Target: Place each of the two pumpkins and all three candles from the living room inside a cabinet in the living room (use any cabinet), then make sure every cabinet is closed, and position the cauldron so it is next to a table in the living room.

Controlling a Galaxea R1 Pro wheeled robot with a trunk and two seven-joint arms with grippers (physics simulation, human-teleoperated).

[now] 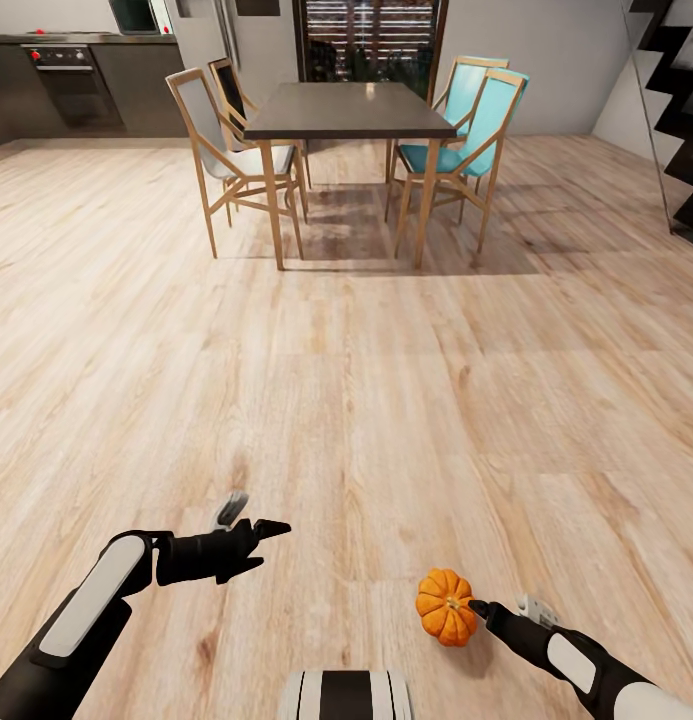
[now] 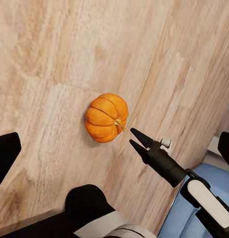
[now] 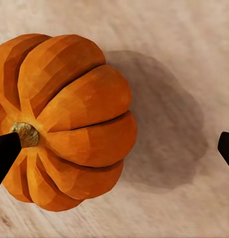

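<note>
One orange ribbed pumpkin [image 1: 445, 606] lies on the wooden floor close in front of me, its short stem [image 3: 26, 134] turned toward my right gripper [image 1: 478, 607]. That gripper is open: in the right wrist view one black fingertip [image 3: 5, 153] sits at the stem and the other [image 3: 226, 148] stands far off to the side over bare floor. The left wrist view takes in the pumpkin [image 2: 106, 117] with the right gripper [image 2: 132, 137] pointing at it. My left gripper [image 1: 254, 520] hangs open and empty over the floor, off to the left of the pumpkin.
A tall dark dining table [image 1: 346, 110] with wooden chairs, grey [image 1: 231, 150] and teal [image 1: 466, 140], stands ahead. Kitchen units with an oven [image 1: 71, 75] line the back left. Dark stairs [image 1: 686, 120] rise at the right. Open floor lies between.
</note>
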